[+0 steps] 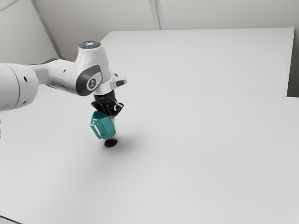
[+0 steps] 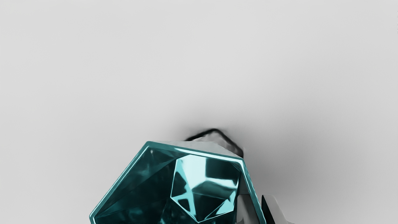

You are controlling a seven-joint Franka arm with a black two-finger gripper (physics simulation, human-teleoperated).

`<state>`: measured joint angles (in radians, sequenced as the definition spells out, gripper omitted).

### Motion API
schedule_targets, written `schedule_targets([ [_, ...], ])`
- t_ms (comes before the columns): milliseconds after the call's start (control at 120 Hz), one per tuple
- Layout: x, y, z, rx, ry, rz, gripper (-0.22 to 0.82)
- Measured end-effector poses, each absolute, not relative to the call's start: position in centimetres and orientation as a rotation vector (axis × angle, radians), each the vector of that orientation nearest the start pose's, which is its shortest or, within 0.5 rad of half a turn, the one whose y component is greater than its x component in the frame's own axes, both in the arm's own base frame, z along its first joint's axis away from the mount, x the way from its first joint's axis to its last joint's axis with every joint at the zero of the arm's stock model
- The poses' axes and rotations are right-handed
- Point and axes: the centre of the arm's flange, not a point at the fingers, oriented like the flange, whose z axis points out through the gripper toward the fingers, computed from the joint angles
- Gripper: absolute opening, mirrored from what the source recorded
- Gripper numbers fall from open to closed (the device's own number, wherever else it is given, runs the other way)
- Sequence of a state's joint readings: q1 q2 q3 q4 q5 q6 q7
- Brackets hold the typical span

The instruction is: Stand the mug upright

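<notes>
The teal faceted mug [image 1: 103, 127] hangs beneath the black gripper [image 1: 111, 115] in the exterior view, leaning somewhat, its base lower than its mouth. Its handle points to the exterior view's left. In the wrist view the mug [image 2: 133, 186] turns its open mouth to the camera, with the inner floor visible. The gripper [image 2: 258, 207] pinches the mug's side wall there, one finger inside the rim and the other outside. Part of the mug is cut off at the wrist view's edge, and its handle cannot be made out there.
A dark shadow patch [image 1: 110, 143] lies on the white table [image 1: 201, 154] just below the mug's base, with a small gap seeming to separate them. Pale walls stand behind the table. The arm comes in from the exterior view's left.
</notes>
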<state>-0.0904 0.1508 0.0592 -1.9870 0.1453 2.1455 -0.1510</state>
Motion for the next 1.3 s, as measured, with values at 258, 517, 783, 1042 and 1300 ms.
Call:
schedule_targets([
  [258, 59.4, -2.2, 37.6, -3.021, -0.119, -0.065, -0.17],
  [517, 59.7, -2.3, 36.4, -3.02, -0.169, -0.059, -0.17],
  [783, 59.9, -2.8, 36.4, -3.026, -0.192, -0.065, 0.01],
  [1042, 60.1, -3.1, 36.8, -3.033, -0.205, -0.079, 0.28],
  [1300, 60.2, -3.7, 37.2, -3.04, -0.208, -0.076, 0.35],
])
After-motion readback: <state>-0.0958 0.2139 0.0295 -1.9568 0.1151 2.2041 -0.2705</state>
